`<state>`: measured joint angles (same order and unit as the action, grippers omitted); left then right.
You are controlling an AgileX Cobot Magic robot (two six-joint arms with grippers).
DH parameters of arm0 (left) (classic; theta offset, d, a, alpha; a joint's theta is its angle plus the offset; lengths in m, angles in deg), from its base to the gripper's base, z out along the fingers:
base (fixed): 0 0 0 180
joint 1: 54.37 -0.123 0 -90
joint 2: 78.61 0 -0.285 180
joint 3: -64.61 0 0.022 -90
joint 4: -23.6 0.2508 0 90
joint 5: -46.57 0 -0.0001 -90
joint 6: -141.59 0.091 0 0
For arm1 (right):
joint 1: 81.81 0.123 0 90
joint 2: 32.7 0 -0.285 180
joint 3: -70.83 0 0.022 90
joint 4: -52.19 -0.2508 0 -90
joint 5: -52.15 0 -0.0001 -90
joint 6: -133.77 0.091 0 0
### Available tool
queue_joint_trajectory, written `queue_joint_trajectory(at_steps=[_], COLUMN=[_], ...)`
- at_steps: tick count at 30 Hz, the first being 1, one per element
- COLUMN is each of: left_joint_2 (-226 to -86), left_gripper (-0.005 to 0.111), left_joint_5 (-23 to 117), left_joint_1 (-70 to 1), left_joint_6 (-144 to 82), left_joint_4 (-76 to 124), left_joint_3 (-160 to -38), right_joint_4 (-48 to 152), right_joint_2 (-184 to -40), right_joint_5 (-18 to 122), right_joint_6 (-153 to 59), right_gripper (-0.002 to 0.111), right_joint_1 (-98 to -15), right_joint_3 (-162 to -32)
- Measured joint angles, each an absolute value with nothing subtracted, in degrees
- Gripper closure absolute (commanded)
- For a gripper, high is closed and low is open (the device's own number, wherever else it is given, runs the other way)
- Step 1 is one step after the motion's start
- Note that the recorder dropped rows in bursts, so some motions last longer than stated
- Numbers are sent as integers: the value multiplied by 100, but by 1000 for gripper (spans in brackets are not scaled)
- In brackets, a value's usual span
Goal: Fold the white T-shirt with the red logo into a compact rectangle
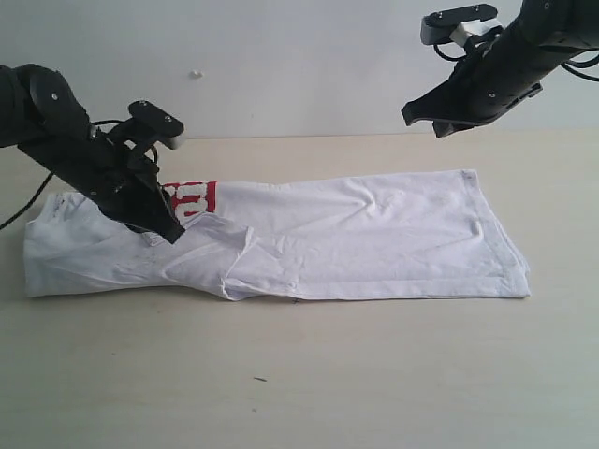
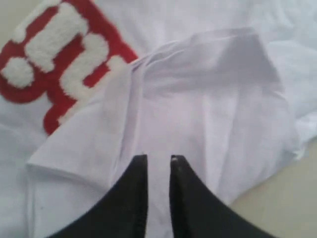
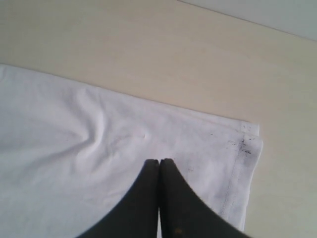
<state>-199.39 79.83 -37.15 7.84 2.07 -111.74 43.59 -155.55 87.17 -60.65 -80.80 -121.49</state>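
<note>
Lying lengthwise left to right across the bench (image 1: pixel 328 374), the white T-shirt (image 1: pixel 356 238) has the left gripper (image 1: pixel 167 229) down on its left end beside the red logo (image 1: pixel 192 199), jaws nearly together, grasp unclear. The right gripper (image 1: pixel 426 117), clenched and empty, hangs above its right end.

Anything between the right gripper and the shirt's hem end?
Nothing visible. The right gripper hangs shut above the shirt, over its hem end, with only air between them. The left gripper is far off at the other end, by the logo.
</note>
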Motion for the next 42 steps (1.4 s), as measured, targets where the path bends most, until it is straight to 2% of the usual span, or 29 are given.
queue_joint_trajectory(at_steps=[8,29,35,42], left_joint_2=[-20365,-20867,-20859,-20787], left_gripper=[107,107,95,93], left_joint_5=[8096,5822,4657,5083], left_joint_1=[-3669,-3669,-3669,-3775], left_joint_6=[881,34,-312,-347], left_joint_4=[458,986,959,959], left_joint_3=[-11224,-11224,-11249,-11394], right_joint_4=[4359,4373,4373,4373], right_joint_2=[-15555,-15555,-15555,-15555], right_joint_5=[8705,8501,8478,8531], right_joint_6=[-6065,-6088,-6102,-6102], right_gripper=[108,108,108,108], right_joint_1=[-8080,-8080,-8080,-8080], right_joint_3=[-12149,-12149,-12149,-12149])
